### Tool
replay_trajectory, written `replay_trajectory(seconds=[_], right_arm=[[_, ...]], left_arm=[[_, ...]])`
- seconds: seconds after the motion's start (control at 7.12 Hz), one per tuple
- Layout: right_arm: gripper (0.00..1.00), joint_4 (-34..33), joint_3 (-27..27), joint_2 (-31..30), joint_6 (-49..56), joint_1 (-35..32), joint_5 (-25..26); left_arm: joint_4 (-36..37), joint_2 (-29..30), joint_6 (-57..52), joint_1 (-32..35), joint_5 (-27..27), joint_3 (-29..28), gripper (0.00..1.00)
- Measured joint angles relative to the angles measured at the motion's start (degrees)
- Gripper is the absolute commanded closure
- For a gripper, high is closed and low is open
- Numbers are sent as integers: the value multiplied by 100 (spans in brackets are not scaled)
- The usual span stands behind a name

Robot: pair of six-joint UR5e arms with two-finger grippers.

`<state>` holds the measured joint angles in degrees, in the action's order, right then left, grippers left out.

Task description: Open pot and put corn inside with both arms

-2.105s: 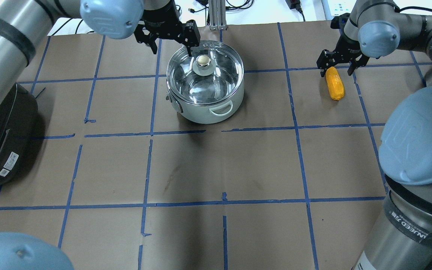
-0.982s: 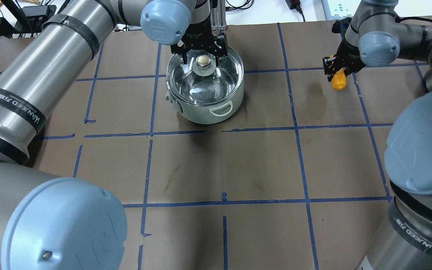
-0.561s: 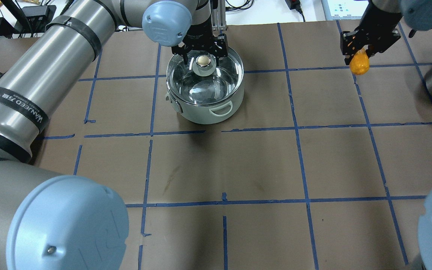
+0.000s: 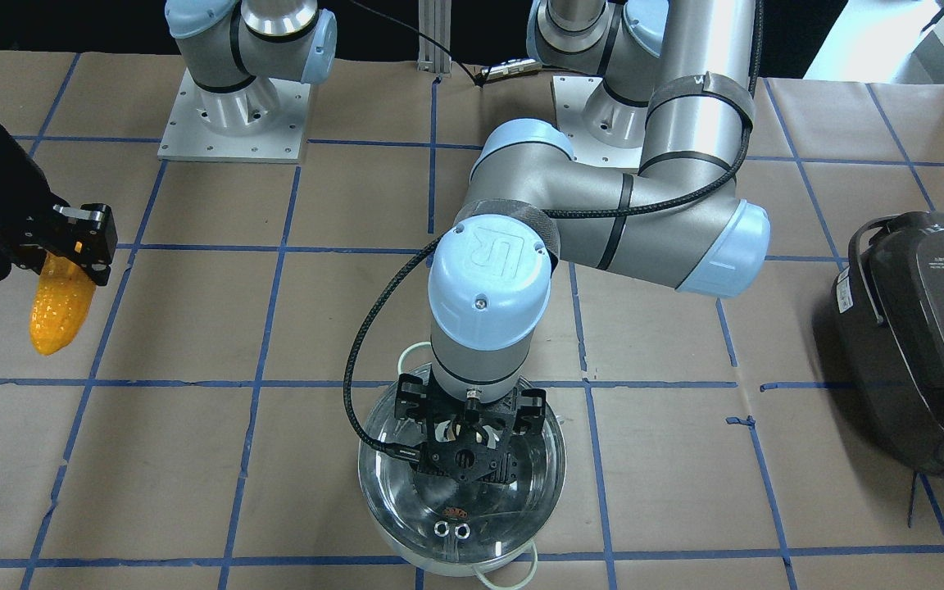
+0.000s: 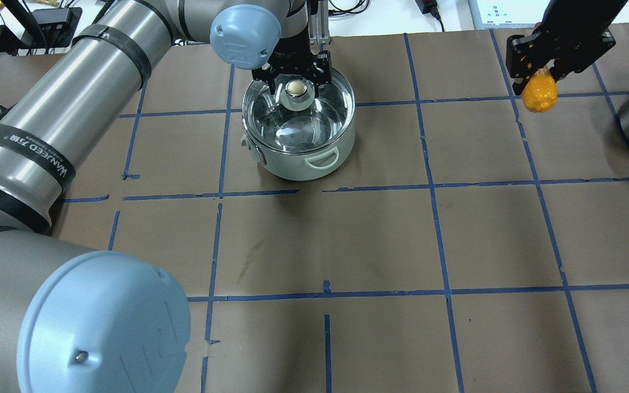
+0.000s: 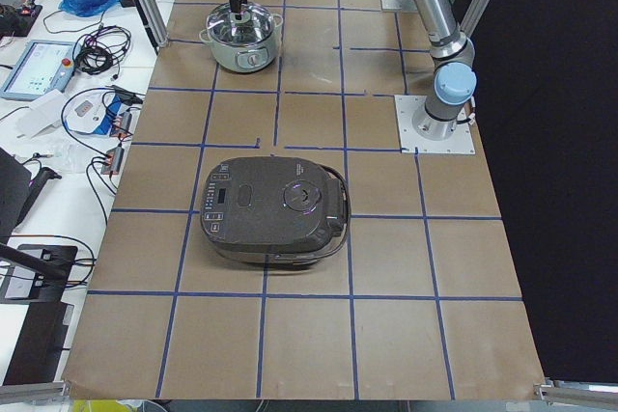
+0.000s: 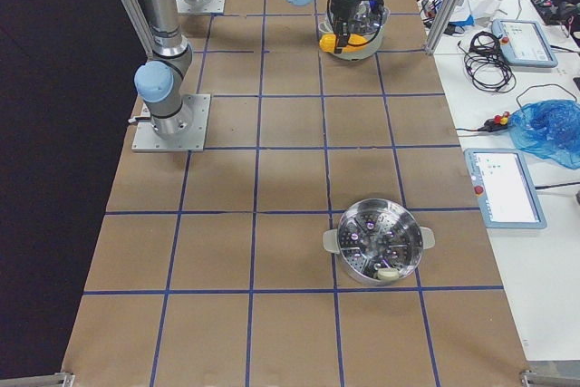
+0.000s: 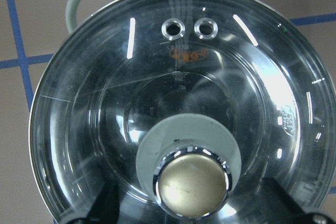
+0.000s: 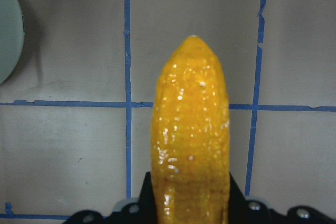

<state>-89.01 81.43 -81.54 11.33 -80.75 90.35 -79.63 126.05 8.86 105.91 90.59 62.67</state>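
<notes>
The right gripper [image 5: 538, 76] pinches the corn [image 5: 539, 95] in the air (tip down); the left gripper [image 5: 296, 82] is spread around the lid knob [image 8: 191, 187] of the pot [image 5: 298, 164]

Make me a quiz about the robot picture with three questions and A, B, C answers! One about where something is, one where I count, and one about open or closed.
1. The lid of the pot is:
A. on the pot
B. lifted up in the air
C. upside down beside the pot

2. Where is the corn?
A. inside the pot
B. lying beside the pot
C. in the air, in the fingers of the right gripper

3. How many small metal rings are set in the lid?
A. two
B. four
C. none

Answers:
1 A: the glass lid sits on the rim, with the fingers of the left gripper on either side of its knob.
2 C: the fingers pinch the cob's thick end, and it hangs above the table.
3 A: the left wrist view shows two rings side by side.
</notes>
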Motion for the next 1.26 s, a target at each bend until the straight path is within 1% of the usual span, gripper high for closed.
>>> replay_trajectory(seconds=[0.14, 0.28, 0.56, 0.84, 0.98, 1.12, 1.26], right_arm=[[90, 10, 18, 0, 24, -2, -4], [90, 13, 32, -1, 42, 3, -7], [90, 15, 41, -3, 57, 9, -2], [91, -28, -12, 7, 12, 8, -16], [91, -75, -146, 75, -94, -9, -104], [91, -94, -389, 255, -246, -101, -270], [91, -91, -746, 501, -388, -357, -368]], left_arm=[[20, 17, -4, 0, -1, 0, 87], [35, 25, -4, 0, -8, 0, 95], [46, -1, -10, 0, -6, -4, 95], [-25, -267, -19, -6, 8, -14, 95], [-228, -503, -47, -37, 25, -30, 95], [-548, -745, -138, -161, 35, -55, 95], [-835, -957, -337, -418, 31, -41, 95]])
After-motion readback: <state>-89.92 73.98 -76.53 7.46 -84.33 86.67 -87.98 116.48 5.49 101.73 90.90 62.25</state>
